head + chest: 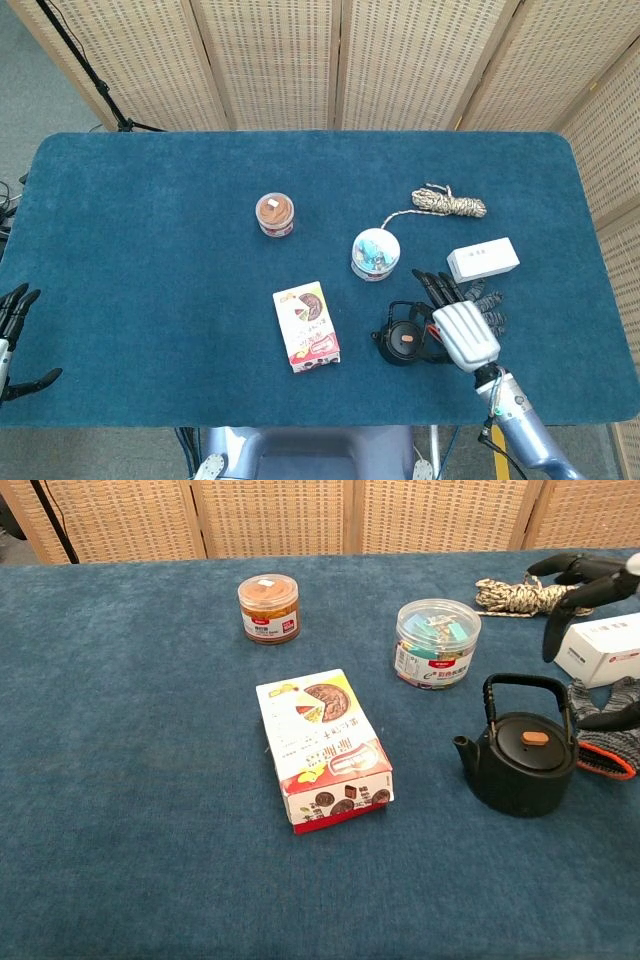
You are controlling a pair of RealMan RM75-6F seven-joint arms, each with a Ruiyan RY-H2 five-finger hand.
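a: the head view shows the right hand (462, 325) whole, palm down with fingers spread, holding nothing, over the grey glove (487, 306) and just right of the black kettle (402, 341). the chest view catches only its dark fingertips (578, 592) at the right edge, in front of the rope (520, 594) and the white box (604, 648).

b: and the left hand (12, 343)?

a: only the head view has it, at the near left edge of the desk (150, 250), fingers apart and holding nothing, well apart from everything else.

b: what lies around the kettle?

a: it sits near the front of the desk, right of centre. the glove is just beside it on the right, the clear tub (376, 254) of clips behind it, the snack box (306, 326) to its left, and the orange-lidded jar (274, 214) further back. the right hand covers much of the glove in the head view.

b: which way does the kettle point?

a: it stands upright, spout toward the robot's left, handle raised. in the chest view the handle arches left to right over the lid.
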